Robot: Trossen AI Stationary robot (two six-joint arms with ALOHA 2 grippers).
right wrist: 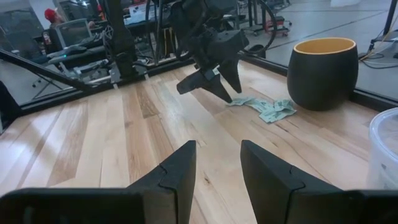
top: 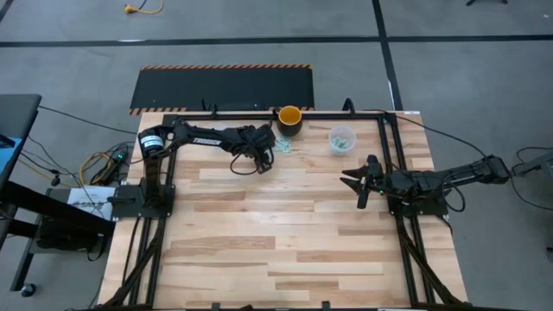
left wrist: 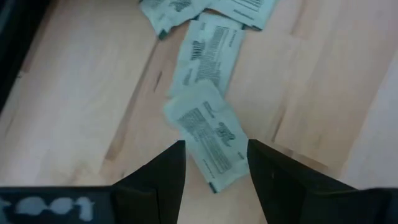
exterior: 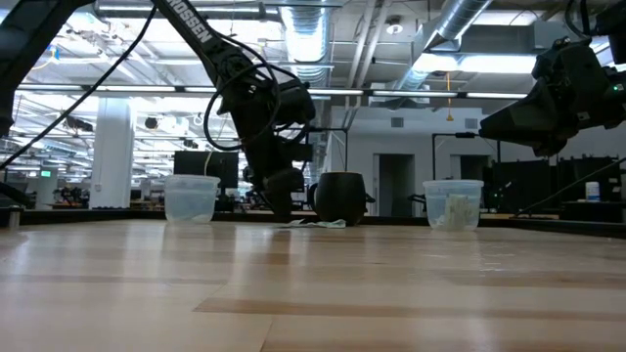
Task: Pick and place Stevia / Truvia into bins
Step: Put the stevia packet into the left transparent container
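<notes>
Several light green and white sachets (left wrist: pixel 211 62) lie flat in a loose cluster on the wooden table, just in front of the yellow-orange cup (top: pixel 289 119); they also show in the high view (top: pixel 282 148). My left gripper (left wrist: pixel 216 155) is open, tilted down just above the table, its fingers on either side of the nearest sachet (left wrist: pixel 210 138). It also shows in the high view (top: pixel 262 159). One clear cup (top: pixel 342 139) with sachets inside stands at the far right. A second clear cup (exterior: pixel 191 198) stands to the left. My right gripper (right wrist: pixel 217 162) is open and empty, raised at the right.
The dark-sided yellow-orange cup (right wrist: pixel 323 71) stands close behind the sachets. A black frame rail (top: pixel 259 112) runs along the table's far edge. Bare wood (top: pixel 276 233) fills the middle and near part of the table.
</notes>
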